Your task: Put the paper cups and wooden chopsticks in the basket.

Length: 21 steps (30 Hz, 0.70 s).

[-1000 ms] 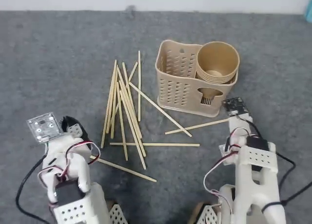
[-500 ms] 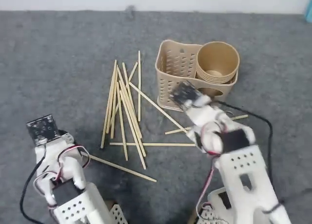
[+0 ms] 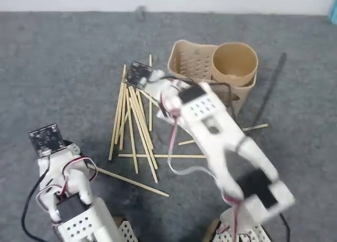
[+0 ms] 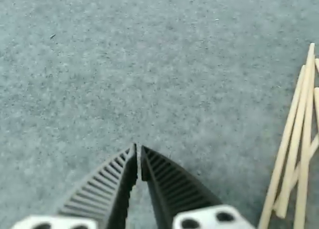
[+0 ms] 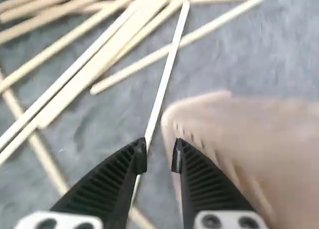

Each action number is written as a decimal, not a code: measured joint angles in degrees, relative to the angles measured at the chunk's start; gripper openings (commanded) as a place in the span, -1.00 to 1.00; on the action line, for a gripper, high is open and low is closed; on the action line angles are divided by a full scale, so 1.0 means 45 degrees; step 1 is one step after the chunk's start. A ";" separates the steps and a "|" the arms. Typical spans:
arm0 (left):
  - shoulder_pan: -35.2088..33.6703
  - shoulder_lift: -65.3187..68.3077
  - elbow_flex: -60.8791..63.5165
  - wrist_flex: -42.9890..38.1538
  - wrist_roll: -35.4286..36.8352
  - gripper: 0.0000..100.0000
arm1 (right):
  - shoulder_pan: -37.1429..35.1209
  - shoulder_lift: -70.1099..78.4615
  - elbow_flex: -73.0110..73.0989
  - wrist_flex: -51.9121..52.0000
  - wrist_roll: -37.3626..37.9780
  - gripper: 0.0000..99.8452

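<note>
We see the left gripper pinched closed on nothing above the bare grey mat, just beside the scattered wooden chopsticks. The right gripper has its jaws slightly parted and empty. One chopstick runs past a fingertip, close to the basket. The stacked paper cups sit in the basket compartment farther from the chopsticks.
</note>
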 measured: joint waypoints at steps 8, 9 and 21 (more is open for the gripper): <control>0.0000 0.0000 0.0000 0.0000 0.0000 -0.97 | -0.0449 0.6134 -0.7170 0.1895 0.0391 -0.80; 0.0000 0.0000 0.0000 0.0000 0.0000 -0.97 | -0.0547 0.6877 -0.8088 0.2129 0.0391 -0.80; 0.0000 0.0000 0.0000 -0.0234 0.0000 -0.97 | -0.1114 1.2562 -1.6996 0.5626 0.0410 -0.81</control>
